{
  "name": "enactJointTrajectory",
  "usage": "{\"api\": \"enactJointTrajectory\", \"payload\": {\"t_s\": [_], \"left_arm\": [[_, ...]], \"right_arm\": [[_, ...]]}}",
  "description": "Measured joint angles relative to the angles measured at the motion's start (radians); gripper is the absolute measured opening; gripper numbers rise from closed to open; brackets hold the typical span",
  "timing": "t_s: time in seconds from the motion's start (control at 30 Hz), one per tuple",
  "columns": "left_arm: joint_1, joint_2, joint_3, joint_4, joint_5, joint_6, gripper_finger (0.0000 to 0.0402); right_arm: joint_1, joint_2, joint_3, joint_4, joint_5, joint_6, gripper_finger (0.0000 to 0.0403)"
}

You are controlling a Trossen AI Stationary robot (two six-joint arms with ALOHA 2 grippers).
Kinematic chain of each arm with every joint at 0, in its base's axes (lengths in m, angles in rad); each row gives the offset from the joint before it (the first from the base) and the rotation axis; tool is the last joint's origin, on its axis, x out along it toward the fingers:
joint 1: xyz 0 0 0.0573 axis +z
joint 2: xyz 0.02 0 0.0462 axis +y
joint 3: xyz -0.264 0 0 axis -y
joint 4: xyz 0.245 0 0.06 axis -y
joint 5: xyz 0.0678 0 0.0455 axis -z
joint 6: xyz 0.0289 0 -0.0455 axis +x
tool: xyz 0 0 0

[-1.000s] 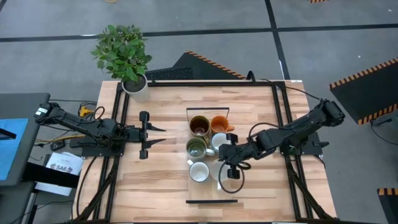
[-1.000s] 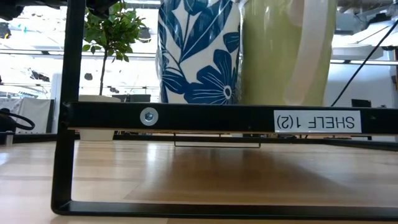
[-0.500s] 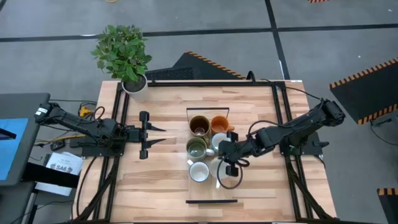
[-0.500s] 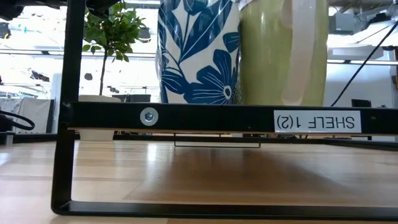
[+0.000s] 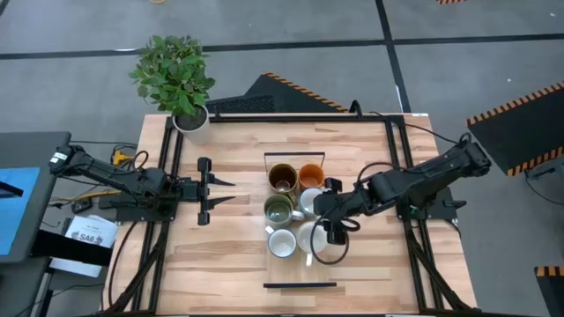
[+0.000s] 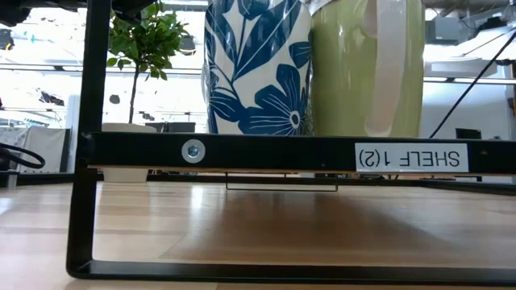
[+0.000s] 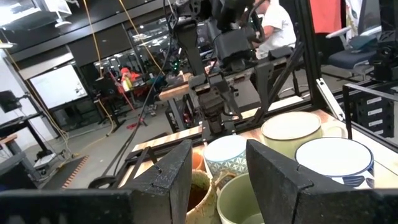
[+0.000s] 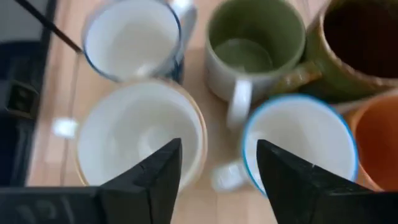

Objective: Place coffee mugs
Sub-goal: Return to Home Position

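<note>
Six coffee mugs stand bunched on their bases at mid-table: dark brown, orange, olive green, a white one, another white one and a pale cream one. My right gripper hovers open above the cream mug and the blue-rimmed white mug, its fingers clear of both. My left gripper waits open over the left part of the table, pointing at the mugs. The low view shows a blue-flowered mug and a pale green-cream mug close up.
A black shelf frame has one bar on the far side of the mugs and one on the near side. A potted plant stands at the far left corner. Bare wood lies left, right and near of the cluster.
My right gripper has opened, let go of the pale cream mug and drawn back a little toward the far right. The mug stays standing beside the others; in the low view its handle has turned slightly.
</note>
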Motion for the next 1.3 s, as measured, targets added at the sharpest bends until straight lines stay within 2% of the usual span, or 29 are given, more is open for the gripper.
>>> {"api": "enactJointTrajectory", "payload": {"t_s": [0.1,0.27,0.4,0.53,0.67,0.8,0.93,1.07,1.13,1.3], "left_arm": [[0.0,0.0,0.0,-0.006,-0.009,-0.003,0.0137],[0.0,0.0,0.0,-0.029,-0.04,-0.015,0.0137],[0.0,-0.002,0.0,-0.032,-0.041,-0.016,0.0137],[0.0,-0.016,0.0,-0.052,-0.042,-0.026,0.0137],[0.0,-0.041,0.0,-0.058,-0.067,-0.051,0.0137],[0.007,-0.067,0.0,-0.08,-0.06,-0.042,0.0137],[0.056,-0.097,0.0,-0.151,-0.054,-0.042,0.0137],[0.139,-0.122,-0.001,-0.231,0.046,-0.061,0.0135],[0.187,-0.132,-0.023,-0.207,0.08,-0.086,0.0127],[0.285,-0.196,-0.135,-0.126,0.114,-0.134,0.006]], "right_arm": [[0.008,-0.025,-0.004,-0.072,0.04,-0.009,0.0241],[0.021,-0.087,-0.051,-0.207,0.241,0.033,0.0236],[0.021,-0.215,-0.149,-0.213,0.303,0.101,0.0228],[0.018,-0.396,-0.307,-0.145,0.326,0.171,0.0224],[0.007,-0.592,-0.51,0.063,0.358,0.177,0.0223],[-0.017,-0.745,-0.719,0.465,0.354,-0.012,0.0223],[-0.068,-0.815,-0.86,0.783,0.314,-0.184,0.0223],[-0.117,-0.822,-0.903,0.911,0.26,-0.248,0.0223],[-0.136,-0.82,-0.906,0.923,0.238,-0.263,0.0223],[-0.168,-0.794,-0.907,0.929,0.231,-0.262,0.0223]]}}
